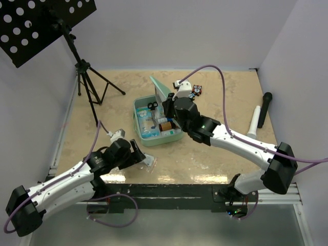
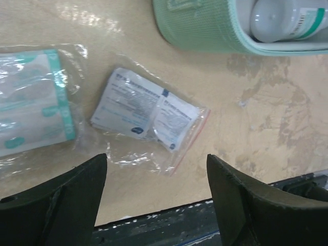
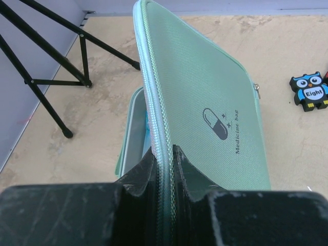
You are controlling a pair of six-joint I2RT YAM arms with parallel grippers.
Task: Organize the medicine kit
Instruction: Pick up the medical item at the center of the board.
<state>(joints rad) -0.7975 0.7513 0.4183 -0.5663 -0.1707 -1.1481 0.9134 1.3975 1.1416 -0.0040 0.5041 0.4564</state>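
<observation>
The medicine kit (image 1: 177, 137) is a mint-green zip case lying open mid-table, its lid (image 3: 205, 102) standing upright with a pill mark on it. My right gripper (image 3: 164, 154) is shut on the lid's zipper edge and holds it up. Inside the case I see scissors (image 1: 152, 106), a brown bottle (image 1: 165, 126) and a white bottle (image 2: 287, 20). My left gripper (image 2: 156, 169) hangs open just above the table near its front edge, with nothing between its fingers. Just beyond it lies a clear zip bag of white sachets (image 2: 146, 113), and to the left a teal-striped packet (image 2: 31, 107).
A black tripod stand (image 1: 87, 77) with a perforated plate (image 1: 36, 25) stands at the back left. An owl-shaped item (image 3: 310, 91) lies behind the case. A black microphone (image 1: 265, 108) and a white tube (image 1: 254, 122) rest at the right. The table's dark front edge (image 2: 154, 225) is under my left gripper.
</observation>
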